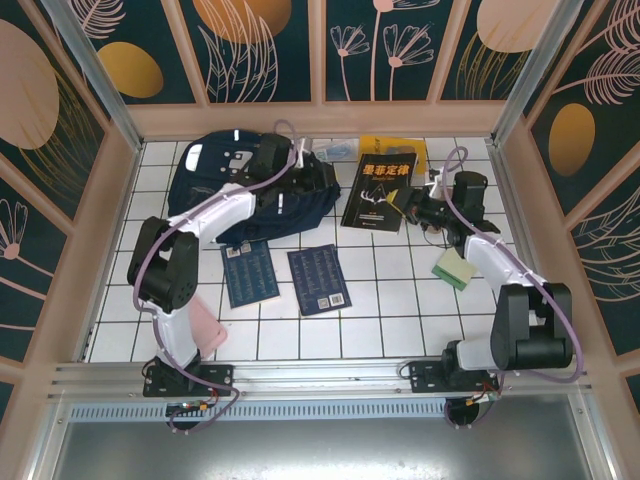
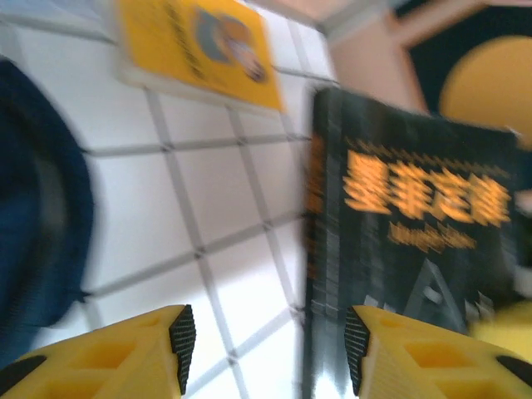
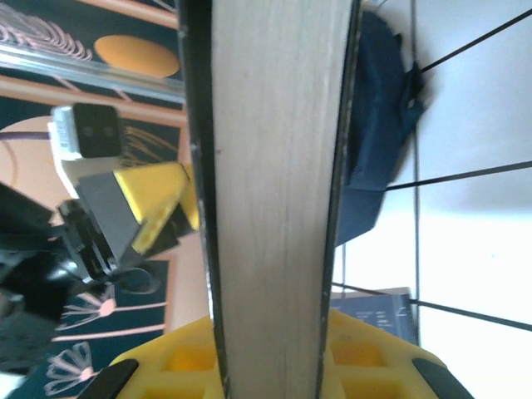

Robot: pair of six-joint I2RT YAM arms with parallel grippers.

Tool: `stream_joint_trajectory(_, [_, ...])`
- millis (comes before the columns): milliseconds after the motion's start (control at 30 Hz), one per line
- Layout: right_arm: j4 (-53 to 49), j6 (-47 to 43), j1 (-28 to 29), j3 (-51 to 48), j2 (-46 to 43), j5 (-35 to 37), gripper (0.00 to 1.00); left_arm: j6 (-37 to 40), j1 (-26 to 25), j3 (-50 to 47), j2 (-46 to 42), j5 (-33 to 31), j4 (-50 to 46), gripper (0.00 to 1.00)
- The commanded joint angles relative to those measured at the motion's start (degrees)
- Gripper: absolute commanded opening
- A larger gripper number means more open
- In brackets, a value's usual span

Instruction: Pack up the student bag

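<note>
Cream page edges fill the space between the yellow fingers of the right gripper, which is clamped on the black book at its right edge, in the far part of the tiled table. That hold looks like the weak point: the book is pinched at one side only, so its weight could make it swing or slide out of the fingers on the way across. Just beyond the book's left edge hangs the left gripper, fingers spread with nothing but tile between them. It sits in the book's likely path, so the two could knock together. Farther left lies the student bag, in the table's far-left part. I cannot tell whether its mouth is open, and nothing holds it, so a push from the book might simply shove the soft fabric away. From the right gripper the bag is well apart to the left, with the book and left gripper between them. From the left gripper it is just beside, on the left.
</note>
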Motion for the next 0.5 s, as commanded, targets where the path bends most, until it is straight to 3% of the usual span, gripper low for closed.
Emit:
stream_joint_trajectory(0, [-0.52,-6.98,1.16,1.11,-4.79,6.92,0.0,10.15,0.02,4.53,1.29,-19.37,-14.3,0.52])
stream_joint_trajectory(167, [-7.24,-12.16,3.03,2.97,-7.51,16.53,0.0,10.62,0.06,12.47,8.64,-26.42,-19.71,0.5])
stream_joint_trajectory(333, [-9.38,-13.24,3.51,3.8,-7.61,19.02,0.0,12.51,0.06,18.79,15.64,-34.12,-23.75,0.49])
stream_joint_trajectory(467, [-10.12,-13.67,3.62,4.1,-7.42,19.77,0.0,13.5,-0.03,22.79,20.49,-35.93,-26.7,0.51])
